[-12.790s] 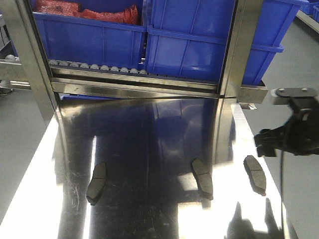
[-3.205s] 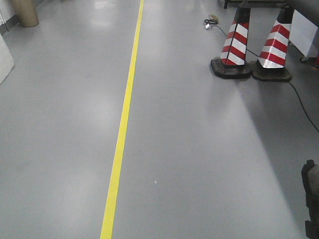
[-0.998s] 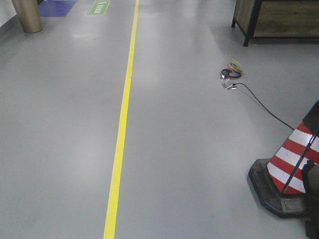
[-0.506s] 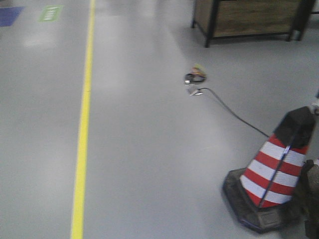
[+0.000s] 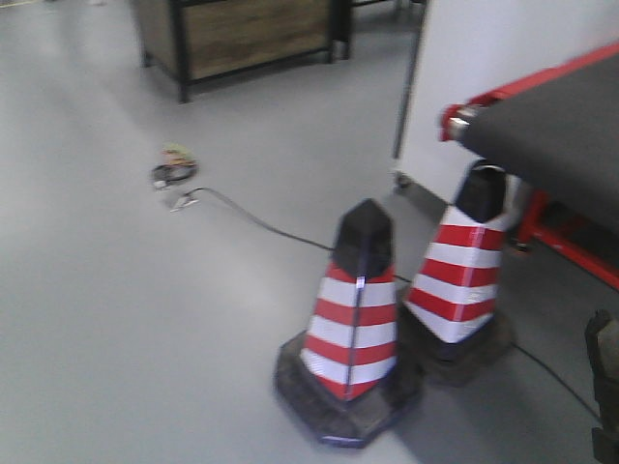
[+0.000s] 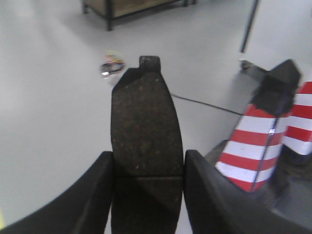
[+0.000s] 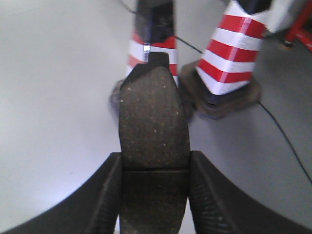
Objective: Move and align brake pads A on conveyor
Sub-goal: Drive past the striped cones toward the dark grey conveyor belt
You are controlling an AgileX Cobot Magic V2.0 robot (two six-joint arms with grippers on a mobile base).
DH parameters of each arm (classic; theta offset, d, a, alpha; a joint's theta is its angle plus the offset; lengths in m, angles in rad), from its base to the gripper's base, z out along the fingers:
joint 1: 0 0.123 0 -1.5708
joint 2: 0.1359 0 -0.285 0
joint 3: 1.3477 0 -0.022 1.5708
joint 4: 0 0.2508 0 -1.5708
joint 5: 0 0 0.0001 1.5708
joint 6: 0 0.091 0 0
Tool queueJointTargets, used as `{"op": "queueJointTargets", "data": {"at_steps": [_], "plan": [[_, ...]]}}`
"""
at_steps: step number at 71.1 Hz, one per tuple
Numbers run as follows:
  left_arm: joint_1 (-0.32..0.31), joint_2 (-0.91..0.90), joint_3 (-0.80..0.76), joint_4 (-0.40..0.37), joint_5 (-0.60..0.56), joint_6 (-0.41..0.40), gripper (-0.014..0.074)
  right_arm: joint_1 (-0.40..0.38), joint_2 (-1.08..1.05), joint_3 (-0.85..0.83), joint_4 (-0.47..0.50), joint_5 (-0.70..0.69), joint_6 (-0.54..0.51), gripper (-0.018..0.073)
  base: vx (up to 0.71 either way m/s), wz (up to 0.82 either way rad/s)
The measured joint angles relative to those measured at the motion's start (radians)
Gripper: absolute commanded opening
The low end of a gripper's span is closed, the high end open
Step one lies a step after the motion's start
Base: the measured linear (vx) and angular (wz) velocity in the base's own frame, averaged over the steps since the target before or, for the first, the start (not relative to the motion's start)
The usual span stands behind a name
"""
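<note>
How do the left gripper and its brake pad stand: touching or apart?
Touching. The left wrist view shows the left gripper shut on the brake pad, both fingers flush against its side edges, no gap.

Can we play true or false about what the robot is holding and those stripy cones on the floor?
1. The left gripper has a brake pad squeezed between its jaws. True.
2. The right gripper is carrying nothing. False: its jaws grip another brake pad.
3. Two red-and-white cones stand side by side on the floor. True.
4. A pad is already lying on the conveyor. False: no pad shows on the part of the dark belt in view.
5. A black cable runs across the floor behind the cones. True.
</note>
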Motion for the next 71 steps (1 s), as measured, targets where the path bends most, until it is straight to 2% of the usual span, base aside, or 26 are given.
{"op": "queueJointTargets", "data": {"at_steps": [71], "plan": [[0.000, 0.000, 0.000, 0.000, 0.000, 0.000, 0.0097, 0.000, 0.000, 0.000, -0.001, 0.001, 0.000, 0.0159, 0.26, -0.83]]}}
